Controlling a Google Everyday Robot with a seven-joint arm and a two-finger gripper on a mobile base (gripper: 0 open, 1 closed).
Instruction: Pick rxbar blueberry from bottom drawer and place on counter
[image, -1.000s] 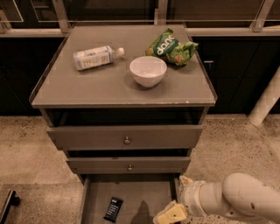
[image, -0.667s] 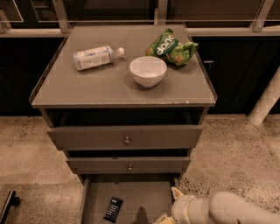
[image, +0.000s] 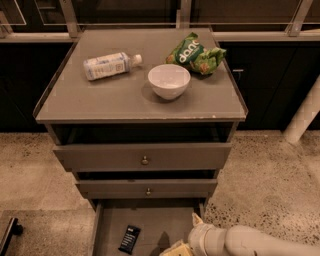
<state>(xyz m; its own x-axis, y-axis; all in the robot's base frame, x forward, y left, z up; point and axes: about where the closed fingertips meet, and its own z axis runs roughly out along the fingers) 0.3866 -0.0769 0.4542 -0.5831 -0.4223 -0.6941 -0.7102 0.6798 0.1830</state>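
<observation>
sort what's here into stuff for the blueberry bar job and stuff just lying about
For the job: rxbar blueberry, lying in the open bottom drawer; counter; gripper, low over the drawer, apart from the bar.

Just lying about: bottle, white bowl, green snack bag, all on the counter.

The bottom drawer (image: 155, 220) stands pulled out, with the rxbar blueberry (image: 129, 239) lying flat on its floor toward the left. The tool (image: 175, 249) sits low at the drawer's near right, near the bar but apart from it. On the bench (image: 90, 102) rest a bottle (image: 107, 66) on its side, a white bowl (image: 169, 81) and a green snack bag (image: 195, 54).
</observation>
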